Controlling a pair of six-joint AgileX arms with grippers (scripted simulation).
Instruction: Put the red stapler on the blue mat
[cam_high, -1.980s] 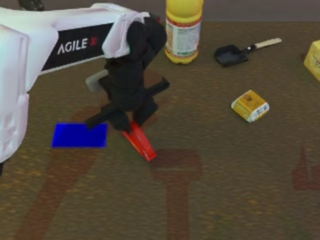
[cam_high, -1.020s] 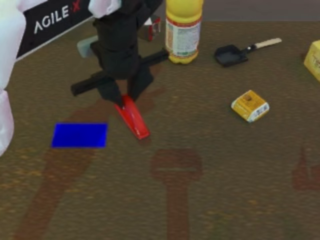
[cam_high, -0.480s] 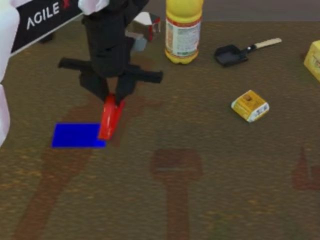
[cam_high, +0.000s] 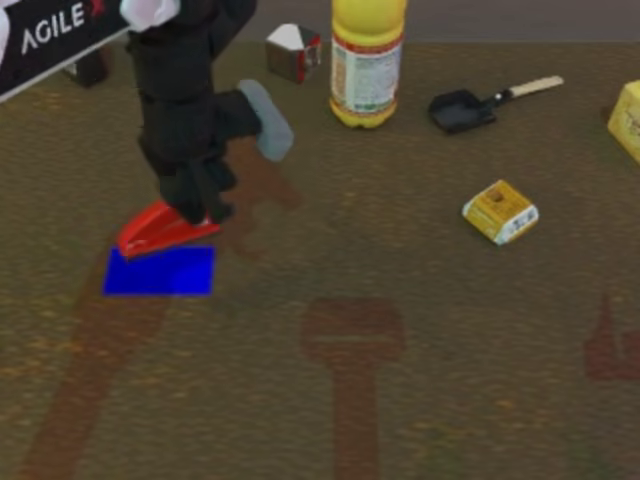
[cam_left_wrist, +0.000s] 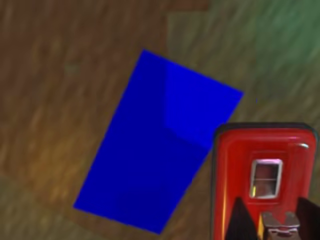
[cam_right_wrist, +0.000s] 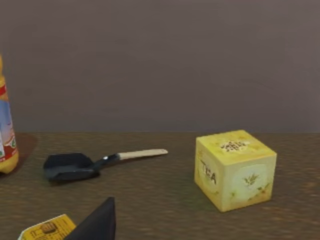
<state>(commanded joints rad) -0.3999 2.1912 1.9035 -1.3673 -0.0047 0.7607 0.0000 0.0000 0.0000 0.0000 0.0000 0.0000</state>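
Observation:
The red stapler (cam_high: 158, 228) hangs tilted over the far edge of the blue mat (cam_high: 160, 272), at the table's left. My left gripper (cam_high: 200, 212) is shut on the stapler's right end. In the left wrist view the stapler (cam_left_wrist: 265, 165) fills the space between the dark fingertips (cam_left_wrist: 242, 217), and the blue mat (cam_left_wrist: 155, 145) lies flat beside and below it. Whether the stapler touches the mat is not visible. A dark part of my right gripper (cam_right_wrist: 98, 224) shows only in the right wrist view, near the table's right side.
A yellow bottle (cam_high: 368, 60) and a small red-and-white house-shaped carton (cam_high: 293, 52) stand at the back. A black scoop (cam_high: 465, 108), a small yellow packet (cam_high: 500, 211) and a yellow tea box (cam_high: 628, 118) sit to the right.
My left arm has carried the stapler leftward from right of the mat to over its far edge, turning it from lengthwise toward the front to lying along the mat.

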